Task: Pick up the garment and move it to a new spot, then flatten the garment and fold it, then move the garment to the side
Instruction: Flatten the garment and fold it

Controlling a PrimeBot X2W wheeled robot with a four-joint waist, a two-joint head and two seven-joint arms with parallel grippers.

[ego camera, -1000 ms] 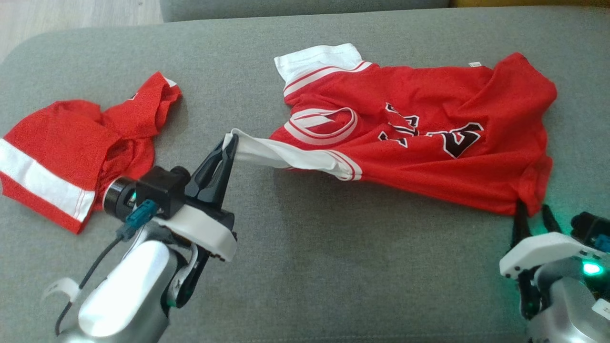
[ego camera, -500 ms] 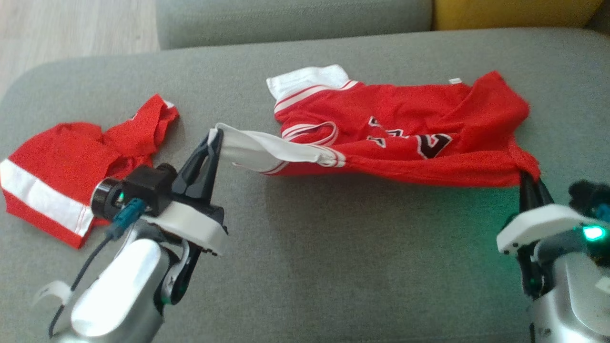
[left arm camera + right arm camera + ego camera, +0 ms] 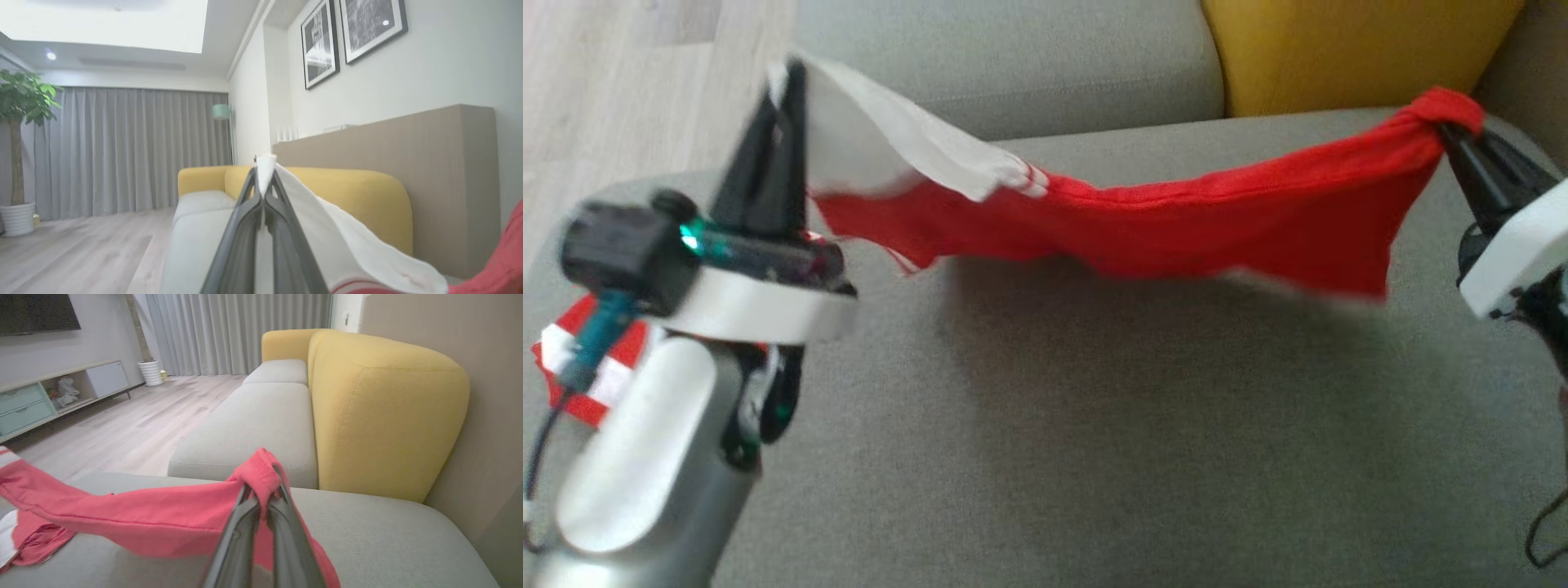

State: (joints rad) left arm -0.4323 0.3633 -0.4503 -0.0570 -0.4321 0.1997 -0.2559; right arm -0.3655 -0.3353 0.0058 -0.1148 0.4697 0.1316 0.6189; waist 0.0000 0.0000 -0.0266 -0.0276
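The garment (image 3: 1192, 229), a red jersey with white sleeves, hangs stretched in the air between my two grippers above the grey sofa seat (image 3: 1094, 441). My left gripper (image 3: 783, 77) is shut on its white sleeve end at the upper left; in the left wrist view the white cloth (image 3: 327, 228) is pinched at the fingertips of that gripper (image 3: 264, 171). My right gripper (image 3: 1450, 131) is shut on a bunched red corner at the upper right, also seen as red cloth (image 3: 163, 514) wrapped over the gripper (image 3: 263, 486) tips in the right wrist view.
A second red garment with white stripes (image 3: 580, 384) lies on the seat's left edge, mostly behind my left arm. A yellow cushion (image 3: 1356, 49) and a grey cushion (image 3: 1013, 57) stand at the back. Wood floor (image 3: 621, 82) lies beyond the left edge.
Both grippers have risen and lifted the jersey off the seat, so it now hangs taut between them. The head camera has tilted up, bringing the cushions into view.
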